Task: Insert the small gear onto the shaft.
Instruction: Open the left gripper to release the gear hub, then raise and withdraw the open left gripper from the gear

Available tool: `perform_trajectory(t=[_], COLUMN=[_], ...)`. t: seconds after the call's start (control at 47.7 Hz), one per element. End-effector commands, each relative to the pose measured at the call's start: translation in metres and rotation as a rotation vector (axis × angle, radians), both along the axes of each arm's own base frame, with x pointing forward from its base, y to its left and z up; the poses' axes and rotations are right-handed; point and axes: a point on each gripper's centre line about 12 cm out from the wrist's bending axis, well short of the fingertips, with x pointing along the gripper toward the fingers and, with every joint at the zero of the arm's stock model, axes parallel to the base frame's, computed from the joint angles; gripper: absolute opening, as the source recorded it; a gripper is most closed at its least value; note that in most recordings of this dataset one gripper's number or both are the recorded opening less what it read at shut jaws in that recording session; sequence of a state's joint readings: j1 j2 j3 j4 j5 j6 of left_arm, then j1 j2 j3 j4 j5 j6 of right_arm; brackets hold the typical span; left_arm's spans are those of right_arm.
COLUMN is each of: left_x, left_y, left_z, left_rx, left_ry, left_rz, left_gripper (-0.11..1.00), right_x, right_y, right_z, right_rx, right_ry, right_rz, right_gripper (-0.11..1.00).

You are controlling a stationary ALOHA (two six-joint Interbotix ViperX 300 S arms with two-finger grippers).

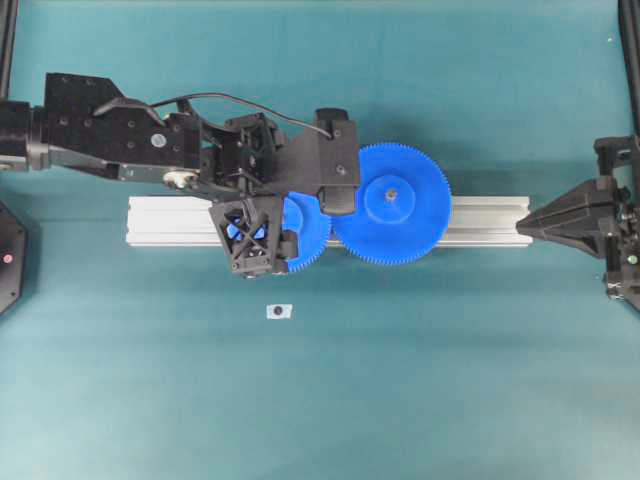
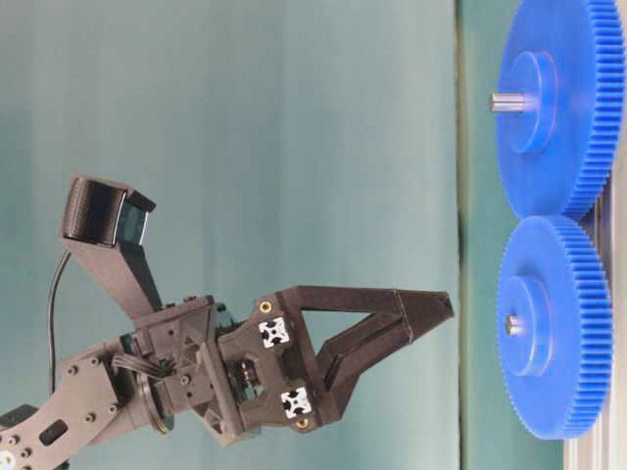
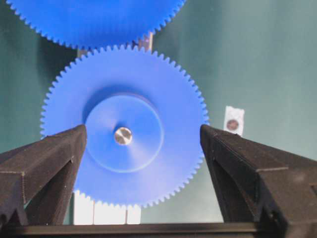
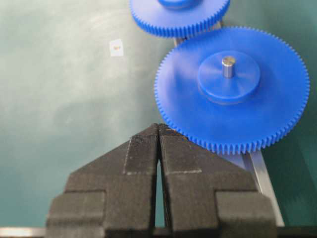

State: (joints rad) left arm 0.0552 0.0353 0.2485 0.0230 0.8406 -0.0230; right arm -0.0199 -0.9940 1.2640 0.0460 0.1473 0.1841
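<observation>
The small gear (image 3: pixel 124 124), blue and fine-toothed, lies flat on the silver rail (image 1: pixel 480 220). The grey metal shaft (image 3: pixel 123 135) shows its tip through the centre of the gear's hub. In the table-level view the small gear (image 2: pixel 554 328) is the lower one, and the shaft (image 2: pixel 511 324) barely stands out of it. My left gripper (image 3: pixel 142 130) hangs open over this gear, clear of it, with a gap between its tips (image 2: pixel 441 308) and the hub. Overhead, the left gripper (image 1: pixel 258 192) hides most of the small gear (image 1: pixel 310 235). My right gripper (image 4: pixel 158 126) is shut and empty.
The larger blue gear (image 1: pixel 392 203) sits on the same rail, meshed with the small one, with a longer pin (image 4: pixel 228 64) through it. A small pale tag with a dark round spot (image 1: pixel 279 311) lies on the teal table in front of the rail. The right gripper (image 1: pixel 530 222) points at the rail's right end.
</observation>
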Motion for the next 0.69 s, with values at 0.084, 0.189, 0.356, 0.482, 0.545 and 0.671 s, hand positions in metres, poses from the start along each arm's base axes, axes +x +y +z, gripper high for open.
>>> perform_trajectory(t=[0.084,0.189,0.356,0.482,0.545,0.671], left_x=[-0.002,-0.004,-0.005,-0.006,-0.007,-0.01], left_y=[-0.001,-0.001,-0.001,-0.001,-0.001,-0.001], left_z=[0.029,0.034,0.043,0.048,0.051,0.056], left_rx=[0.003,0.003,0.004,0.005,0.005,0.006], left_ry=[-0.063,-0.06,-0.067,-0.081,-0.087,-0.096], left_rz=[0.0,0.001,0.0,0.0,0.0,0.0], left_gripper=[0.89,0.88,0.88,0.88,0.88,0.88], right_x=[0.002,0.002,0.002,0.002,0.002,0.002], right_y=[0.0,0.0,0.0,0.0,0.0,0.0], right_z=[0.004,0.004,0.005,0.005,0.004,0.005], right_rx=[0.011,0.009,0.011,0.011,0.011,0.009], right_ry=[-0.015,-0.015,-0.017,-0.017,-0.015,-0.017], right_rz=[-0.007,-0.006,-0.007,-0.007,-0.007,-0.006], right_gripper=[0.04,0.04,0.04,0.04,0.04,0.04])
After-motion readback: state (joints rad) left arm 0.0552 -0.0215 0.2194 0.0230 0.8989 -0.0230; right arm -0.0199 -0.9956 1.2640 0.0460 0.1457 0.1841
